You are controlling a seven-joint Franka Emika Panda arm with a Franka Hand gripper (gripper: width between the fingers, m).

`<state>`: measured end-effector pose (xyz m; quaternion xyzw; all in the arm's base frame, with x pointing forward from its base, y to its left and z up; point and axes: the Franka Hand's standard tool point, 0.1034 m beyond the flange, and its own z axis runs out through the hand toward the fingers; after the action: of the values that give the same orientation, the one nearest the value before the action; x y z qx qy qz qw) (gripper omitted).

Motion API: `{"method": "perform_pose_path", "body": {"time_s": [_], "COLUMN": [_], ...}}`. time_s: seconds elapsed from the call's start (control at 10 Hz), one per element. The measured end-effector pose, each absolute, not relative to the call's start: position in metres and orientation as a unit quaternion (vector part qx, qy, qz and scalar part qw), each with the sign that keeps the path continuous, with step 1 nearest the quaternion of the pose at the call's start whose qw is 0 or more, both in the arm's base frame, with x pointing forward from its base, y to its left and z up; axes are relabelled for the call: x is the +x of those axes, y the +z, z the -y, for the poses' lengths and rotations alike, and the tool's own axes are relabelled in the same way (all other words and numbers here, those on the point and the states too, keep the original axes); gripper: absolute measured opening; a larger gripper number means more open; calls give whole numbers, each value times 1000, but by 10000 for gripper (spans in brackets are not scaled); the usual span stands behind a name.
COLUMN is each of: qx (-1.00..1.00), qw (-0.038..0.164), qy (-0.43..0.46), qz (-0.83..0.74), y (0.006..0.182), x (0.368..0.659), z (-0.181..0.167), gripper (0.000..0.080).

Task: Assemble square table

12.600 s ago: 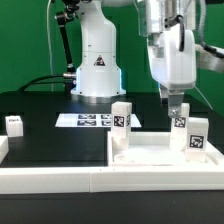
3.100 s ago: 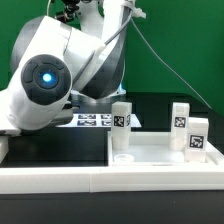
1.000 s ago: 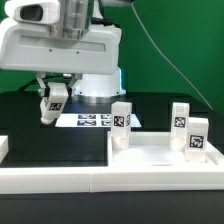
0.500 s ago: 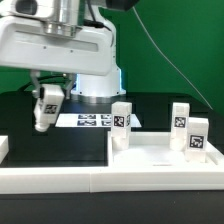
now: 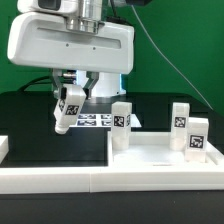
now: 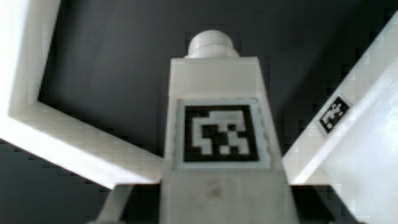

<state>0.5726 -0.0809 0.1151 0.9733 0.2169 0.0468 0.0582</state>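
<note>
My gripper point(image 5: 68, 90) is shut on a white peg leg point(image 5: 65, 109), which hangs tilted above the black table, off the exterior view's left side of the square table top point(image 5: 160, 153). The top is a white tray with a raised rim. Three tagged legs stand upright on it: one at its far-left corner point(image 5: 121, 126) and two at the right point(image 5: 180, 116) point(image 5: 196, 134). In the wrist view the held leg point(image 6: 221, 110) fills the middle, tag facing the camera, with the gripper point(image 6: 221, 206) clamped on its lower end.
The marker board point(image 5: 95, 120) lies flat behind the held leg, in front of the arm's base point(image 5: 100, 88). A long white rail point(image 5: 70, 181) runs along the front edge. A small white block point(image 5: 3, 147) sits at the far left.
The gripper, still holding the leg, dipped slightly to the exterior view's left and then swung right toward the table top; the leg is now more tilted.
</note>
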Motion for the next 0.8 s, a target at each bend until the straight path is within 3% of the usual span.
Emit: {"method": "perform_pose_path", "body": {"time_s": [0.2,0.3,0.6,0.8], "qx": [975,981,985,988], "qw": [54,38,19,21], "qy": [43,25,23,39], "qz": [-210,-189,-168,-147], "y": [114,113,114,115], "x": [570,567,599,609], "z": [81,78,57,48], "gripper": [290,290,290,290]}}
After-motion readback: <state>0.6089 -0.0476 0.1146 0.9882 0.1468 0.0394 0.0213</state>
